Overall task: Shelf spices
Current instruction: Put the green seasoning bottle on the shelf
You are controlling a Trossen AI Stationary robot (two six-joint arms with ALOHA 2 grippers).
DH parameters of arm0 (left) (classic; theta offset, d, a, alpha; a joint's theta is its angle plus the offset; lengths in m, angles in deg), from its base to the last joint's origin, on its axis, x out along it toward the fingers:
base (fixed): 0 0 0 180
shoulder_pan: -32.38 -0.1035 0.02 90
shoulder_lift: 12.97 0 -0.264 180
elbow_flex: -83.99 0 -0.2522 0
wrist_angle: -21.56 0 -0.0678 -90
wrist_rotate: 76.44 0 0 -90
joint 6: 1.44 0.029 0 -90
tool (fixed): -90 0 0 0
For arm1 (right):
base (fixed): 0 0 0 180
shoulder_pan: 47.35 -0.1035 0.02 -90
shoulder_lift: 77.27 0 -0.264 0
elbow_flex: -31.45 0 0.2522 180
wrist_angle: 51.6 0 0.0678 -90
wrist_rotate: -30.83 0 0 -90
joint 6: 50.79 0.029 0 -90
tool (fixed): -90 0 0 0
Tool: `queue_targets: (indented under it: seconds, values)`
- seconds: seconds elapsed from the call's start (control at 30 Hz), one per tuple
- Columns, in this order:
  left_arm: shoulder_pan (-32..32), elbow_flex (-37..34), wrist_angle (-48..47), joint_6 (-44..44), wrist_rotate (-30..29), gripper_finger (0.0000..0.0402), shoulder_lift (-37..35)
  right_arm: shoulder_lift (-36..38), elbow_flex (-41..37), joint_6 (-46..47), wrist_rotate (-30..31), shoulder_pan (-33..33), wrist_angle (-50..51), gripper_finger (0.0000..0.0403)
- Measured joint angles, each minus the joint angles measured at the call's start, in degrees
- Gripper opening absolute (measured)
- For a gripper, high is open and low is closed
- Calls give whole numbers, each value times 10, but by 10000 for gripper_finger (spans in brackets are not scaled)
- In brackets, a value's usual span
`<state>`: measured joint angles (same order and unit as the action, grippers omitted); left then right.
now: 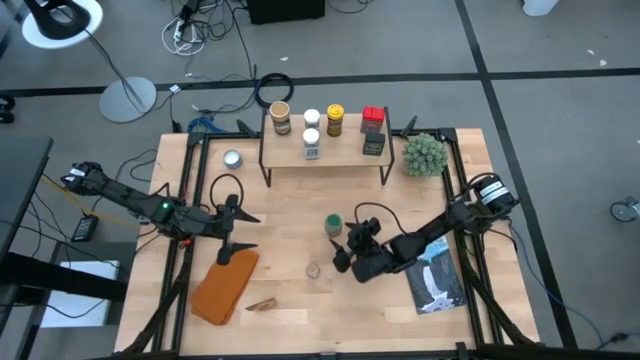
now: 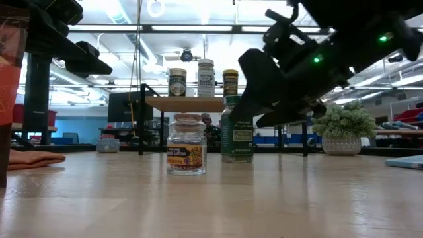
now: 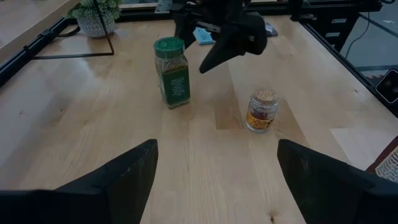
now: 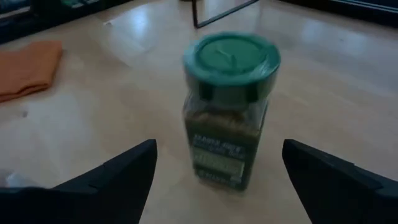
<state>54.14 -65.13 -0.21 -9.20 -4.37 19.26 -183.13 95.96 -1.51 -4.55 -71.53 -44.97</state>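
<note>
While my right claw (image 1: 345, 252) hangs just short of the green-topped jar (image 1: 333, 224), its fingers stand wide apart with nothing between them; the right wrist view shows the jar centred in that gap, so I judge the spread is set to take the jar's body below the lid.

Item 1: green-topped jar, upright on the table (image 1: 290, 310) in front of the shelf (image 1: 325, 152), untouched. It looks like my next pick, being nearest the claw.

Item 2: small cork-topped jar (image 1: 313, 269), clear glass with a yellow label, upright, near the first jar but apart from it, on the side away from the shelf. Not yet shelved.

Item 3: shelf, wooden top on thin black legs, at the far middle of the table. On it I count about 6 spices: a tan-topped jar (image 1: 281, 117), 2 white-topped jars (image 1: 311, 131), a yellow-topped jar (image 1: 335, 120), and a red-topped tin (image 1: 374, 119) with a dark container in front of it. Most sit toward the back and ends, leaving bare wood at the front left and between the nearer white-topped jar and the dark container, which I judge is room for the remaining 2.

Item 4: my left claw (image 1: 228, 235), waiting over the table's left side beside the orange cloth (image 1: 224, 285), fingers apart and empty.
</note>
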Motion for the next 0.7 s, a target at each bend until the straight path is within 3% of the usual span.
queue_targets:
  seconds: [0.43, 0.7]
  values:
    - [0, 0, 0, 0, 0, 335, 0, 0, 0, -6, -46, 48, -19, 341]
    - [0, 0, 0, 0, 0, 335, 0, 0, 0, -19, -49, 65, -19, 276]
